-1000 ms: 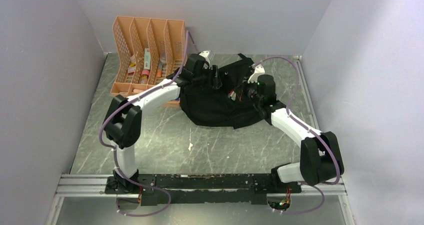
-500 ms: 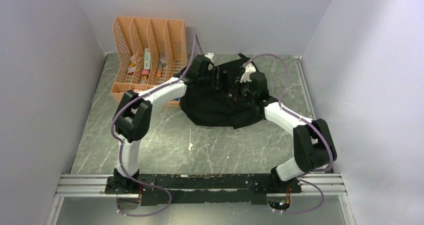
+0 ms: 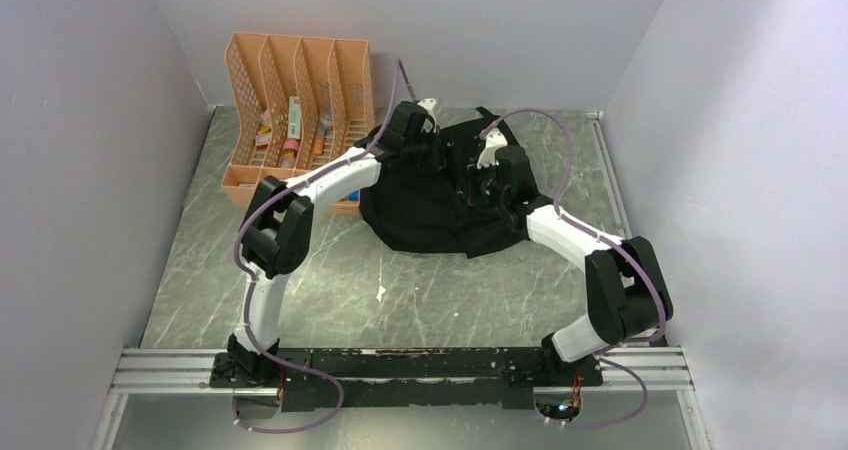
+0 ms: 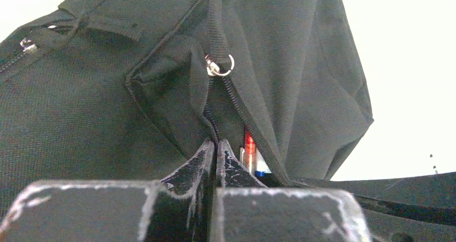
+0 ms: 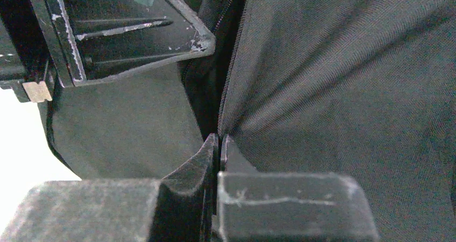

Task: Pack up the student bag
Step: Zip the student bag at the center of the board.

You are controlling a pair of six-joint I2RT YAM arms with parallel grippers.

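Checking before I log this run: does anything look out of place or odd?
A small white scrap lies on the table on the near side of the bag, belonging to nothing nearby. The bag's zipper gapes, with pens showing inside; that fits packing.

Student bag (image 3: 440,210): black throughout, fine woven weave, black zip tape. Zip pull (image 4: 219,67): silver.
Pens (image 4: 249,145) showing in the bag opening: one red, one blue and white.
Worktop (image 3: 400,290): grey-green, marbled with pale veins.
File rack (image 3: 300,75): peach-orange, lattice-patterned walls.
Left arm (image 3: 330,180) and right arm (image 3: 565,235): white links, black joints.
Cables (image 3: 560,135): mauve.
Left fingers (image 4: 196,164) and right fingers (image 5: 199,158): black, edges scuffed pale grey.
Walls (image 3: 90,120): plain pale lilac-grey.
Rail (image 3: 160,370): silver.
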